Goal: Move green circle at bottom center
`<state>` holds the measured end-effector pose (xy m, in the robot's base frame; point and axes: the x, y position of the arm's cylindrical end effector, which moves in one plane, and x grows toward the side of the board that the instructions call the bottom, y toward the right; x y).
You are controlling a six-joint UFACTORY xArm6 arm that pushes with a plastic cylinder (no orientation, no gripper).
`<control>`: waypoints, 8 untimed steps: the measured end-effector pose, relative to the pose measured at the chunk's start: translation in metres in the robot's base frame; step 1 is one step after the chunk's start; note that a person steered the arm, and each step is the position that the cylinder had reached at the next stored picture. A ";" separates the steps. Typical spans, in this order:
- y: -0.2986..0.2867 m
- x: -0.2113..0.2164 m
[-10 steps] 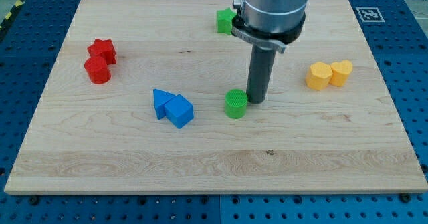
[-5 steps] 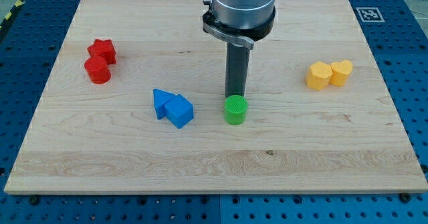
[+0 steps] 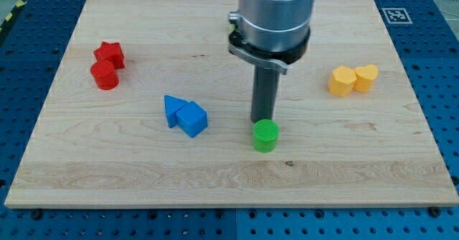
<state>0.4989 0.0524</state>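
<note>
While the wooden board (image 3: 401,154) takes up nearly the whole view, what matters sits near its middle. The arm ends in a plain rod that grips nothing, and my tip (image 3: 262,121) stands just above the green circle (image 3: 266,135), on its top side in the view, touching it or very nearly. So the circle lies straight toward the view's bottom from the tip, with bare wood between it and the bottom edge. A push downward looks right. The blue blocks (image 3: 185,114) sit off to the left, apart.
</note>
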 end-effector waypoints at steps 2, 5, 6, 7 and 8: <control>0.006 0.045; 0.036 0.049; 0.033 0.057; 0.020 0.067; 0.014 0.067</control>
